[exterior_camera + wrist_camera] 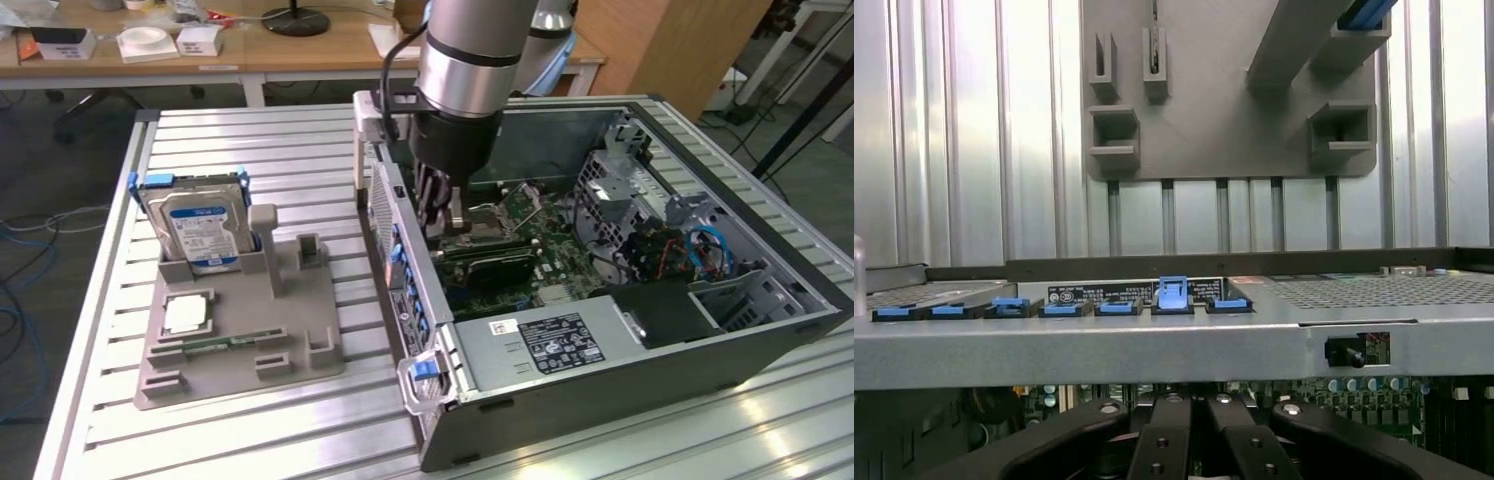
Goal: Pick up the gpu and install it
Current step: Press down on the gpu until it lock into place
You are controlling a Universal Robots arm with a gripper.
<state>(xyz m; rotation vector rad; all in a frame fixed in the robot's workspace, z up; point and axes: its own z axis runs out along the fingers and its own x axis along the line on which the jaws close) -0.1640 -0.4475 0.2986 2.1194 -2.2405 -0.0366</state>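
Seen closed at lower centre: gripper (1189, 445). Seen upper centre: arm (467, 60) vertical, reaching down into open computer case (641, 385). Seen mid-frame below fingertips: gpu (487, 265); grip undeterminable.

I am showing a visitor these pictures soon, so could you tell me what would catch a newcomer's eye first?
First, the robot arm reaching down into the open computer case, its shut gripper low over the green motherboard near the case's rear wall. Next, the silver blue-labelled hard drive standing upright in the grey parts holder on the exterior view's left. In the wrist view, a row of blue slot latches lines the case edge, one raised.
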